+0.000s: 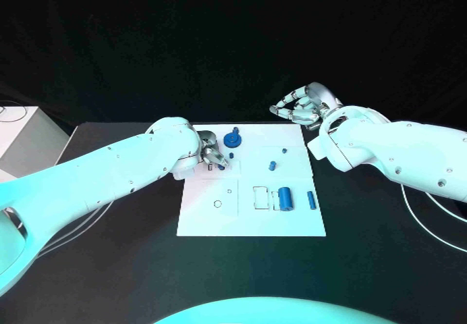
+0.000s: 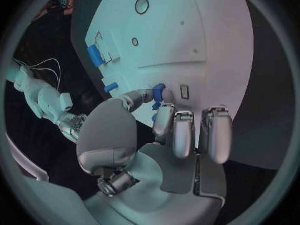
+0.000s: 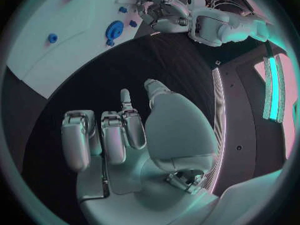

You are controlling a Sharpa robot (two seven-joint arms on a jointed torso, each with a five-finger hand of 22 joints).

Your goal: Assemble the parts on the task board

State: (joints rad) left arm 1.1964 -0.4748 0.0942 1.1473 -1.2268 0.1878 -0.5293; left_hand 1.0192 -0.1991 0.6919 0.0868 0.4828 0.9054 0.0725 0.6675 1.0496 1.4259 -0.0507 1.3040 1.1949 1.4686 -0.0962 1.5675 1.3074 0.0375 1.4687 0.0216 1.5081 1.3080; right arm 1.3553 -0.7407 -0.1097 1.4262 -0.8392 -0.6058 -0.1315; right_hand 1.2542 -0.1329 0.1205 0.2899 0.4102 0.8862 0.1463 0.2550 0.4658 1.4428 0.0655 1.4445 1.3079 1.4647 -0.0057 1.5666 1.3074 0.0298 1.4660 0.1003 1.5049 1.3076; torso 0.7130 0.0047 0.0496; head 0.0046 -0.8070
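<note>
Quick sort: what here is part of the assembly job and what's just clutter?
Job:
board
round blue part
blue cylinder
blue pin
small blue part
left hand, holding a blue part

Clutter:
white box
cables

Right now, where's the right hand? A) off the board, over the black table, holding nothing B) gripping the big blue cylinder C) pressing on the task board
A: the right hand sits beyond the task board's far corner, its fingers curled on nothing.

White box [image 1: 29, 138] beside black table [image 1: 117, 270]; thin cables [image 1: 428, 209].
</note>
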